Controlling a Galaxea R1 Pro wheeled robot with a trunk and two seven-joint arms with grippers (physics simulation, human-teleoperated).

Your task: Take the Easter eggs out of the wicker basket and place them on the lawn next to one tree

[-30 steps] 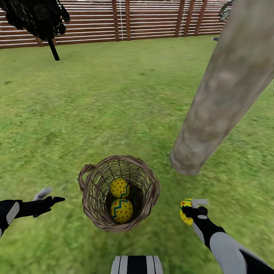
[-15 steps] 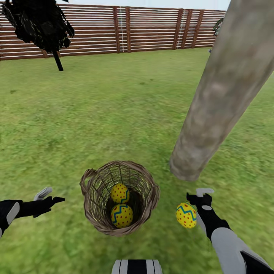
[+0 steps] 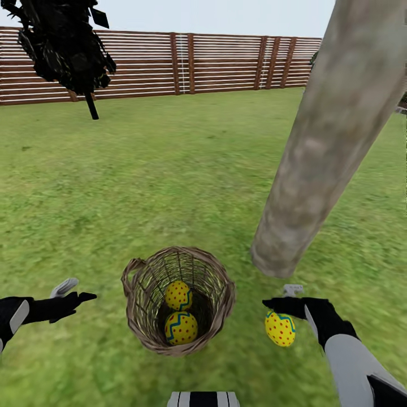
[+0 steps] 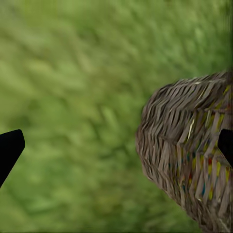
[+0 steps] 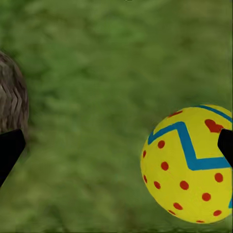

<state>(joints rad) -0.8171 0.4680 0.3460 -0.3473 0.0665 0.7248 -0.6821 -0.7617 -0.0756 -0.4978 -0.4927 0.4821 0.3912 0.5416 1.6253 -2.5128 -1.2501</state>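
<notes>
One Easter egg [image 3: 280, 329] is lying on the lawn [image 3: 169, 169] at the lower right of the frame, below the tree [image 3: 316, 152], just beside the released right pincer [image 3: 282, 299]. Two Easter eggs [image 3: 181, 327] are sitting in the wicker basket [image 3: 135, 294] at lower centre. The left pincer [image 3: 76, 291] is being held spread, empty, at the lower left.

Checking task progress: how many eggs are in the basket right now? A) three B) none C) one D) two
D: the head view shows two Easter eggs down in the wicker basket, and a third egg outside it on the lawn by the right gripper.
</notes>
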